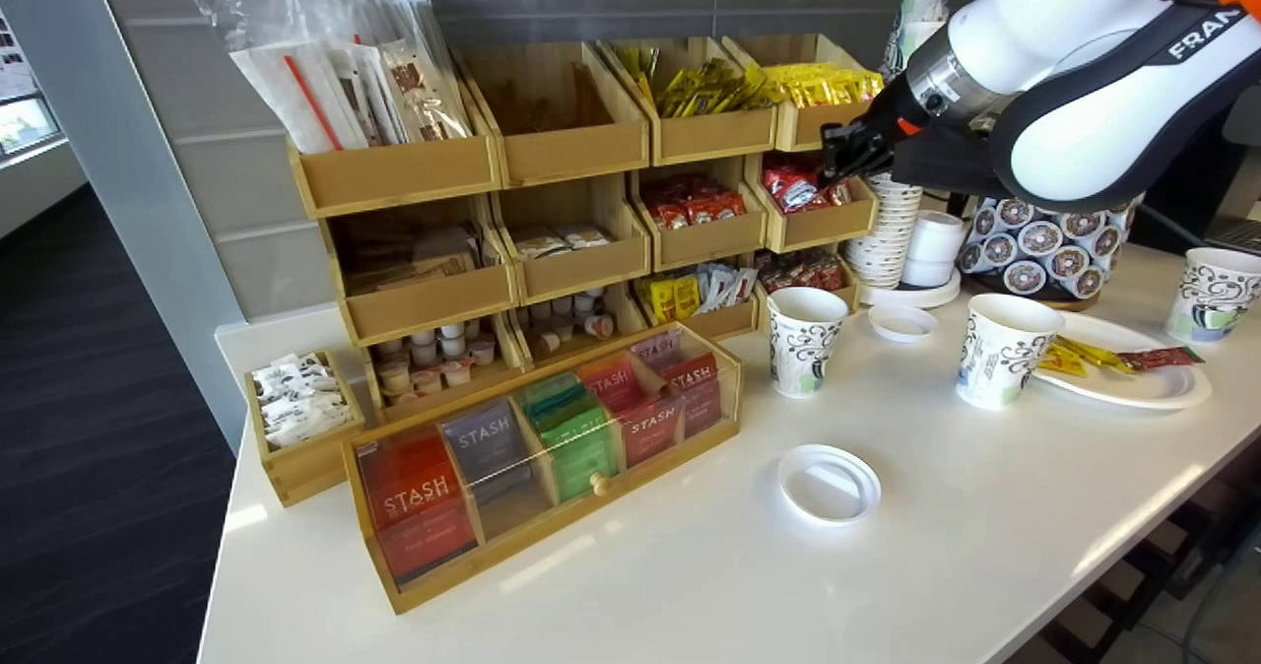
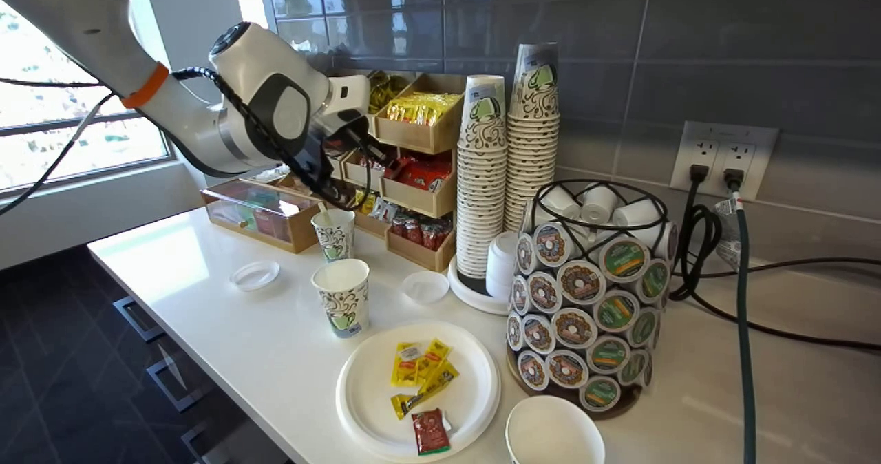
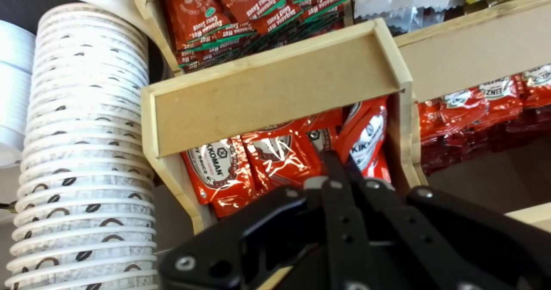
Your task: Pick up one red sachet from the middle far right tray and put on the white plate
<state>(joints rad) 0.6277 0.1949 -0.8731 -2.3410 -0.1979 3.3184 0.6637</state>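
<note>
The tray [image 3: 275, 94] is the light-wood bin at the right end of the rack's middle tier. It also shows in both exterior views [image 1: 826, 228] [image 2: 416, 199]. Several shiny red sachets lie in it. My gripper [image 3: 342, 157] reaches into it, its fingertips nearly together among the sachets. A tilted red sachet [image 3: 369, 137] appears pinched by the tips; the right finger partly hides it. The gripper also shows in both exterior views [image 1: 832, 164] [image 2: 394, 166]. The white plate [image 2: 365, 381] stands on the counter with yellow sachets and one dark-red packet; it also shows in an exterior view [image 1: 1133, 388].
Stacked paper cups [image 2: 482, 202] stand close beside the tray. The bin above holds yellow sachets [image 2: 421, 108], the bin below dark-red packets [image 3: 241, 14]. A pod carousel [image 2: 585, 312] and patterned cups [image 2: 342, 299] [image 1: 806, 339] stand around the plate. A tea-bag box [image 1: 552, 447] lies before the rack.
</note>
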